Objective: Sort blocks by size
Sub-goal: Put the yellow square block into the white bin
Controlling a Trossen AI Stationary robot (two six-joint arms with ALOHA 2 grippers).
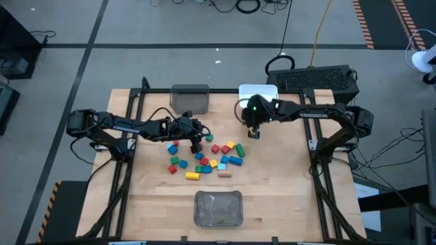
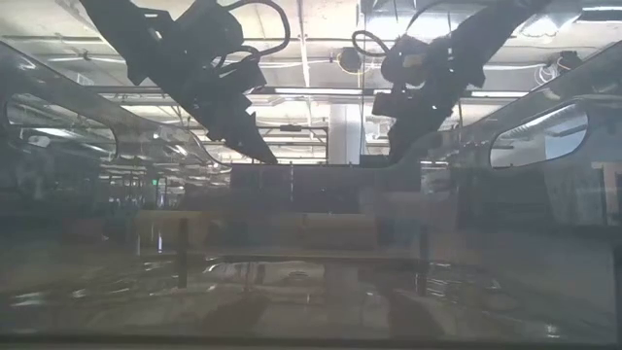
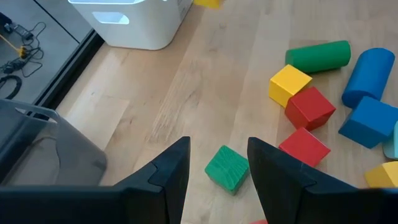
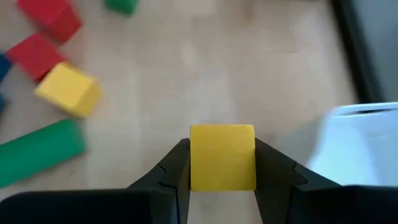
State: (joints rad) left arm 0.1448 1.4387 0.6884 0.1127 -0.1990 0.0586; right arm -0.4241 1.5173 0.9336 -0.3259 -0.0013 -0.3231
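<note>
Several blocks (image 1: 204, 160) in red, yellow, green and blue lie loose on the wooden table's middle. My right gripper (image 1: 254, 133) hangs above the table near the white bin, to the right of the pile, shut on a yellow cube (image 4: 222, 157). My left gripper (image 1: 197, 143) hovers over the pile's far left part. In the left wrist view its fingers stand open (image 3: 217, 146), and a green cube (image 3: 227, 168) lies on the table below the gap. Red cubes (image 3: 309, 107), a yellow cube (image 3: 289, 84) and a green cylinder (image 3: 317, 56) lie beside it. My right gripper pinches the yellow cube by two opposite side faces (image 4: 198, 168) between its two fingers. The fingers slant down from the table's right side. The cube sits square in the hold, lifted clear of the table.
A grey bin (image 1: 189, 99) and a white bin (image 1: 259, 90) stand at the table's far edge. The white bin's rim (image 4: 367, 140) is close to my right gripper. A clear bin (image 1: 218, 207) stands at the near edge. Bare wood lies right of the pile.
</note>
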